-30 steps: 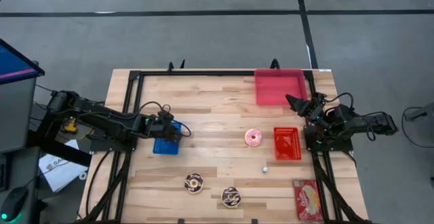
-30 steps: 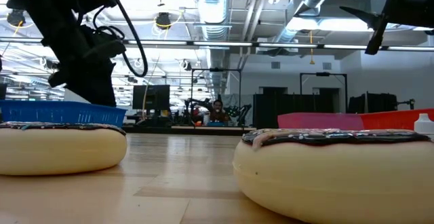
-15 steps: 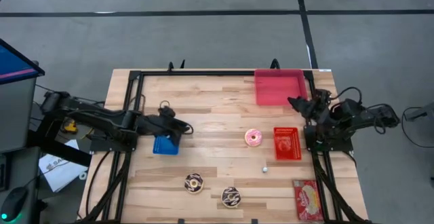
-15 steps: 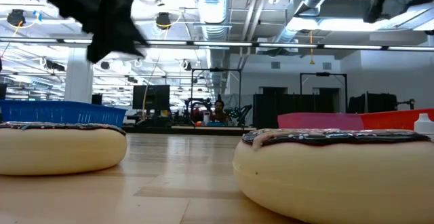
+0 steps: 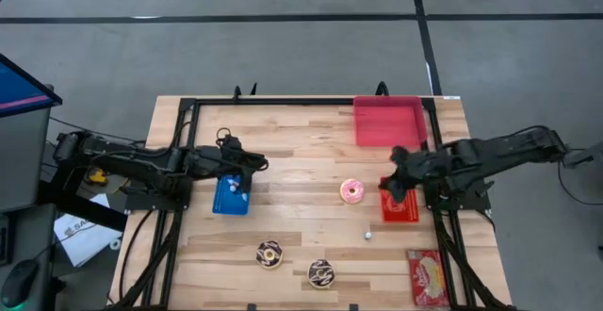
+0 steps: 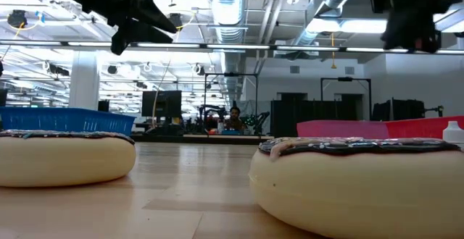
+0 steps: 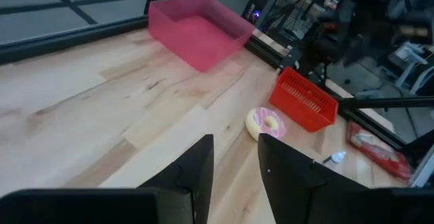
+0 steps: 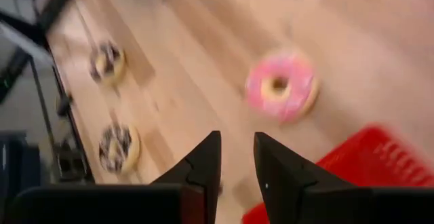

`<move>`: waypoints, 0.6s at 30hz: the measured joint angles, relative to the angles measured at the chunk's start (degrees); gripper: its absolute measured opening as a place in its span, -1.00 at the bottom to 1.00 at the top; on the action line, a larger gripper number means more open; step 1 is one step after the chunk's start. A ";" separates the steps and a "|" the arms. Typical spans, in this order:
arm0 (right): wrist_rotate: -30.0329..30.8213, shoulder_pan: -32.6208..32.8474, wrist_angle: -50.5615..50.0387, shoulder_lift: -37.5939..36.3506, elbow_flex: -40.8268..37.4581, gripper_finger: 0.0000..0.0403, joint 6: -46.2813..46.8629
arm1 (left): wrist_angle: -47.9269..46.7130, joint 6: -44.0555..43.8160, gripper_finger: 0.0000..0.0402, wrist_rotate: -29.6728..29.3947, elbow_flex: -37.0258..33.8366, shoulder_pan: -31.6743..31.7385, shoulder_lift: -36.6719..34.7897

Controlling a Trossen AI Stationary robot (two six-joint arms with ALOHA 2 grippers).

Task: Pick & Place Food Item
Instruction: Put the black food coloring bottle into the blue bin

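Fingers first: both pairs stood narrow with a slim gap and nothing between them, as each wrist view showed. Working down by size, I had the wooden table (image 5: 311,141) under everything, then the pink bin (image 5: 387,122) at its far right corner and the blue basket (image 5: 231,195) on the left side. My left gripper (image 5: 252,164) hung above that blue basket, raised and empty. The red basket (image 5: 399,201) sat on the right, and my right gripper (image 5: 389,185) hovered over its edge, pointing down toward the pink donut (image 5: 352,191). That donut lay flat on the wood just beside the red basket, untouched. Two chocolate donuts (image 5: 270,253) rested near the front edge, a snack packet (image 5: 428,277) at the front right corner, and a small white bottle (image 5: 367,235) between donut and packet. I judged this the approach, with small bottles already in the blue basket. Next I needed the right fingers spread wider, then lowered across the pink donut.
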 joint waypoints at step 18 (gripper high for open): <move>-16.81 5.64 9.50 20.94 0.46 -0.59 -7.78 | -0.12 1.03 -0.44 3.56 0.00 -0.23 0.00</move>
